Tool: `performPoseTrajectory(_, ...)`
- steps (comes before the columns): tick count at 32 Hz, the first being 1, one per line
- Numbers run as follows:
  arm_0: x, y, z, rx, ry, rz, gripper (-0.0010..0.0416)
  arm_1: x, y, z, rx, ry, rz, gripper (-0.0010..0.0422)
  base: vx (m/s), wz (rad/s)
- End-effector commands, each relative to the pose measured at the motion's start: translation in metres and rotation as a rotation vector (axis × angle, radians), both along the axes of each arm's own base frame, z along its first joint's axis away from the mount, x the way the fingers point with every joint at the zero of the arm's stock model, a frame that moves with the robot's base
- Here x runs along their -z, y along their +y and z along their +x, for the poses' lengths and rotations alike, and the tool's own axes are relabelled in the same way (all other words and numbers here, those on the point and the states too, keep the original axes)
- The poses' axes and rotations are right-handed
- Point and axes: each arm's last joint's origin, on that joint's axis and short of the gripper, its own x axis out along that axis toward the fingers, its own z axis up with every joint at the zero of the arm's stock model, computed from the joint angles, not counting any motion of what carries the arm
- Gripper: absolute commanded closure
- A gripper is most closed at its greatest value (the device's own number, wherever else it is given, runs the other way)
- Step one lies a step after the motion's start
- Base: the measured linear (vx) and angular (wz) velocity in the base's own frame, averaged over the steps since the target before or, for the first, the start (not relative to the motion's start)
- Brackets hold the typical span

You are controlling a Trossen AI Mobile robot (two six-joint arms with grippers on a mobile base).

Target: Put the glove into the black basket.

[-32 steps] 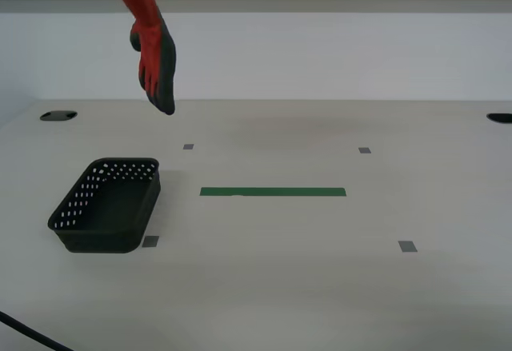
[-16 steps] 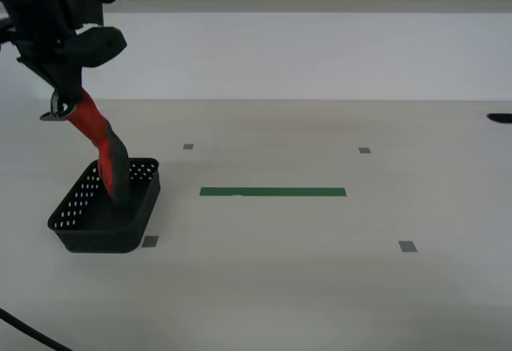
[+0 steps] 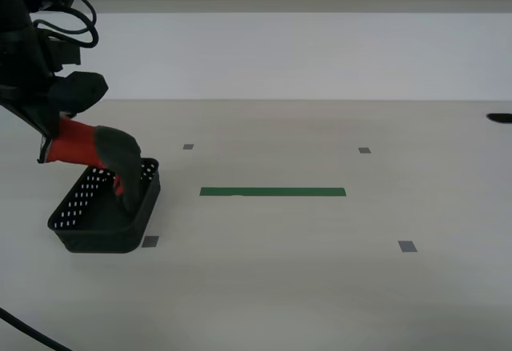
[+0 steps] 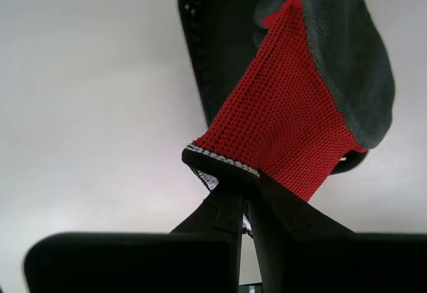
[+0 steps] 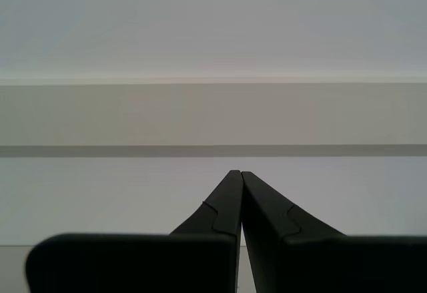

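Now, item: glove (image 3: 100, 153), red cuff pinched in the closed jaws of my second gripper (image 4: 243, 189); lowered from high above the counter (image 3: 320, 271) within the last second; dark fingers already draped inside the black basket (image 3: 96, 231); release seems next; my first gripper (image 5: 235, 176) closed, empty, pointing at the wall.

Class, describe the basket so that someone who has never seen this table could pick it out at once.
Start at the long green tape strip in the middle of the pale table, then look toward the exterior view's left. There sits the black basket, rectangular with perforated sides. A red-cuffed glove droops into it, the only container around.
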Motion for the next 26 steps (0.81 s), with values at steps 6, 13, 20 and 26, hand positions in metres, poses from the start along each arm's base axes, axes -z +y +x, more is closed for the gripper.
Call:
performPoseTrajectory(6,0.000,0.000,0.000,0.000,-0.002,0.000,0.0405,0.015,0.005,0.003,-0.032,0.052,0.004,0.0412,0.000,0.000)
performPoseTrajectory(13,0.000,0.000,0.000,-0.001,-0.002,0.000,0.0405,0.019,0.004,0.007,-0.074,0.035,-0.027,0.0391,0.000,0.000)
performPoseTrajectory(20,0.000,0.000,0.000,-0.001,-0.002,0.000,0.0405,0.017,0.003,0.009,-0.094,0.029,-0.057,0.0255,0.000,0.000)
performPoseTrajectory(26,0.000,0.000,0.000,-0.001,-0.002,0.000,0.0405,0.008,0.003,0.008,-0.100,0.103,-0.050,0.0237,0.000,0.000)
